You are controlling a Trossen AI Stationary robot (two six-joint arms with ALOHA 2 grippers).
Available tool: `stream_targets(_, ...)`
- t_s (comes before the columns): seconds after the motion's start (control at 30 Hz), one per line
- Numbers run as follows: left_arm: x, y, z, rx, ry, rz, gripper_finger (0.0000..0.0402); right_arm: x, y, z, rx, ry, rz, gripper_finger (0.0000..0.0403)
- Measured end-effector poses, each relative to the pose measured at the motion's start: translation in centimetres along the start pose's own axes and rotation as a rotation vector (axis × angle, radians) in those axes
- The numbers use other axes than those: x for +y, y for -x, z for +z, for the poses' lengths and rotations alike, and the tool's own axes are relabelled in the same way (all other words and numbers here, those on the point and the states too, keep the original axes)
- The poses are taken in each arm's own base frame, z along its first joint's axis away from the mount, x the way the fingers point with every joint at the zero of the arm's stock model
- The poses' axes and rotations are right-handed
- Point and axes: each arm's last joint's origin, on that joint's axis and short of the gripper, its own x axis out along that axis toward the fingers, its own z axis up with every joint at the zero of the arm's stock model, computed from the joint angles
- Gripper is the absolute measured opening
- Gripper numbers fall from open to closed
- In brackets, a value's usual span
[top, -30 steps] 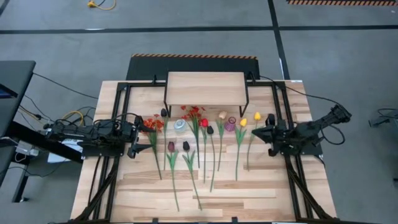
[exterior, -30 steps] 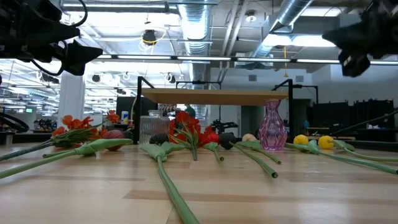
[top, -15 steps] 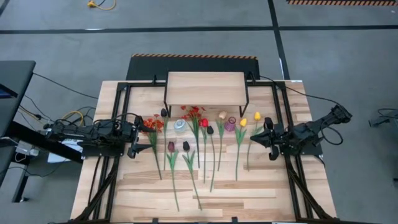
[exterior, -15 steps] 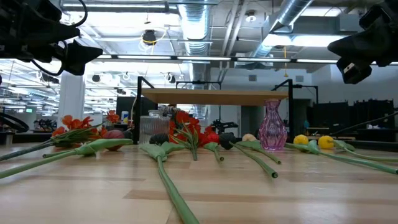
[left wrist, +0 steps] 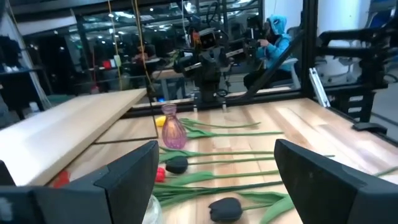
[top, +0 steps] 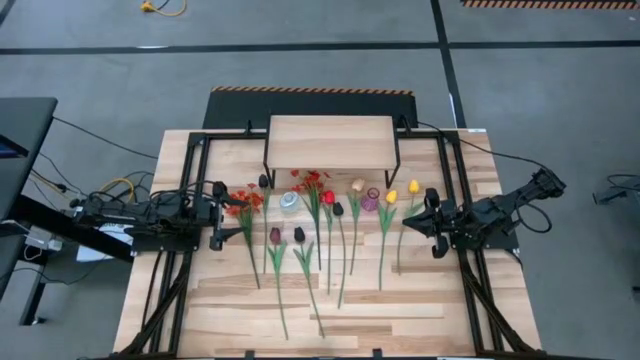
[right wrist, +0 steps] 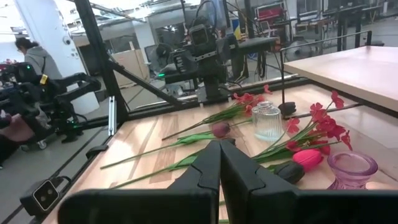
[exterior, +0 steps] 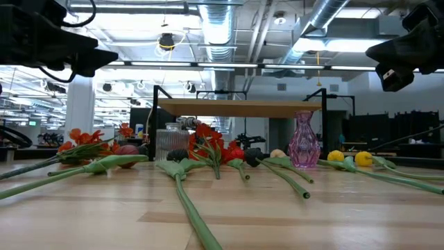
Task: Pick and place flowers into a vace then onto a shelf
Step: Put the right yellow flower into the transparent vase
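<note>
The flowers (top: 320,225) lie side by side on the slatted tabletop with their stems pointing toward the near edge: red, yellow, cream and maroon tulips and orange-red sprays. A pink vase (top: 371,199) and a clear glass vase (top: 288,201) stand among the blooms. The shelf (top: 330,142) stands behind them on thin black legs. My left gripper (top: 222,213) hovers open above the table, left of the orange spray (top: 247,200). My right gripper (top: 425,215) hovers shut, right of the yellow tulips (top: 413,187). Neither touches anything.
Black rail frames run along both sides of the table (top: 180,290). The near strip of the tabletop (top: 400,320) holds only stem ends. People show in the room beyond, one (left wrist: 277,31) in the left wrist view and one (right wrist: 37,59) in the right wrist view.
My right gripper has shifted a little toward the near edge of the table and dipped slightly. My left gripper has shifted slightly in the last half second. No flower or vase has moved.
</note>
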Motion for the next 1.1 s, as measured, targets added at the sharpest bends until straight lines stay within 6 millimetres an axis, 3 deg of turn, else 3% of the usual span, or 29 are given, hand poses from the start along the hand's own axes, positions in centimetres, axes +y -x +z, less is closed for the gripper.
stream_targets(0.33, 0.00, 0.00, -0.01, 0.000, 0.143, -0.001, 0.0309, 0.00, 0.00, -0.01, 0.001, 0.000, 0.000, 0.0000)
stream_targets(1.1, 0.06, 0.01, 0.44, -0.046, 0.195, 0.001, 0.0309, 0.08, -0.32, -0.43, 0.047, -0.071, -0.010, 0.0000)
